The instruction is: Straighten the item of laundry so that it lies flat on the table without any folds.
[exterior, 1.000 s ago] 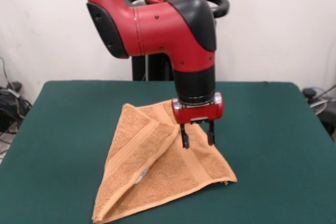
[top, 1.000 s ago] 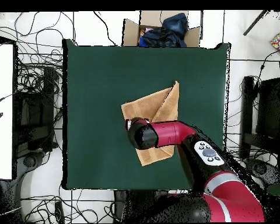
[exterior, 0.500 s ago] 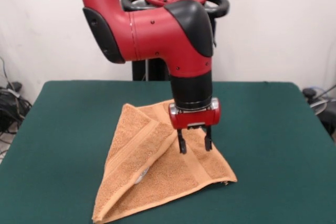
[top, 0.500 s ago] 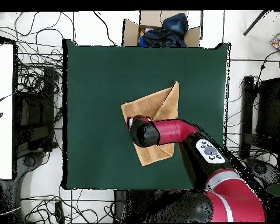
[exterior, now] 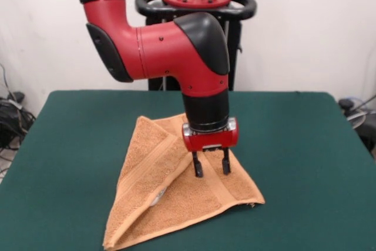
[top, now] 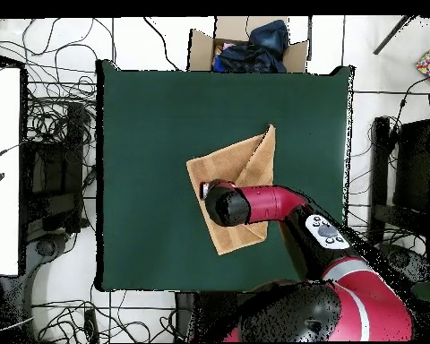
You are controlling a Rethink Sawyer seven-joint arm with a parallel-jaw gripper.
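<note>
Lying near the middle of the table (exterior: 305, 139), the towel (exterior: 170, 204) is an orange-tan terry cloth folded over on itself into a rough triangle rather than spread flat. Seen from the front, one flap is doubled across the other along a raised diagonal ridge, with a woven band stripe running beside that ridge and another showing on the lower layer towards the towel's pointed corner. A small pale tag peeks out from under the folded flap. The edges of the layers do not line up, so the towel lies in overlapping thicknesses. Above the towel's centre hangs the gripper (exterior: 210, 166), its jaws parted with a clear gap and nothing between them, their tips just over the cloth beside the ridge. From overhead, the arm (top: 263, 204) covers part of the towel (top: 254, 161).
</note>
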